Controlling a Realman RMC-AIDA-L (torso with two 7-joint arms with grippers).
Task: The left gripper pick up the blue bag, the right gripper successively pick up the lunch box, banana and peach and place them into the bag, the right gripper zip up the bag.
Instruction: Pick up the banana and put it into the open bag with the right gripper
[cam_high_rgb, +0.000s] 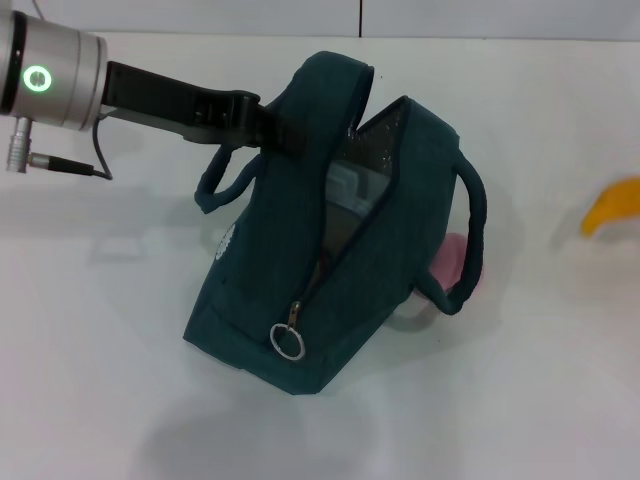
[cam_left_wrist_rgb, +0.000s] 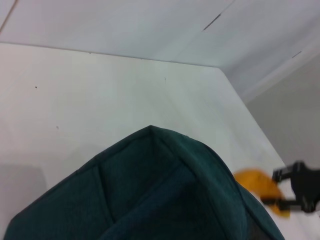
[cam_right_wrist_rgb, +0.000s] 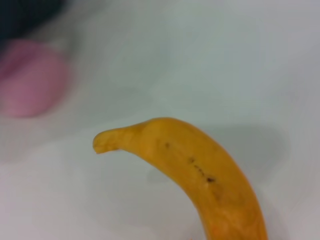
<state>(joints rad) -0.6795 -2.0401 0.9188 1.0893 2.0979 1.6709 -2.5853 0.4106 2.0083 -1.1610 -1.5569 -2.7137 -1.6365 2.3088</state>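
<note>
The blue bag (cam_high_rgb: 300, 290) stands tilted on the white table (cam_high_rgb: 120, 400), its zipper open. My left gripper (cam_high_rgb: 272, 128) reaches in from the left and is shut on the cloth of the bag's left side, holding its top up. The lunch box (cam_high_rgb: 350, 185) shows inside the opening. The pink peach (cam_high_rgb: 450, 262) lies just behind the bag's right side. The banana (cam_high_rgb: 613, 205) is at the right edge. In the left wrist view my right gripper (cam_left_wrist_rgb: 277, 189) has its fingers on either side of the banana (cam_left_wrist_rgb: 256, 185). Up close, the banana (cam_right_wrist_rgb: 210, 175) hangs a little above its shadow, with the peach (cam_right_wrist_rgb: 30, 80) beyond.
A metal ring pull (cam_high_rgb: 288, 340) hangs at the low front end of the zipper. The bag's right handle (cam_high_rgb: 470, 230) loops out to the right over the peach. The table's far edge meets a pale wall (cam_high_rgb: 400, 15).
</note>
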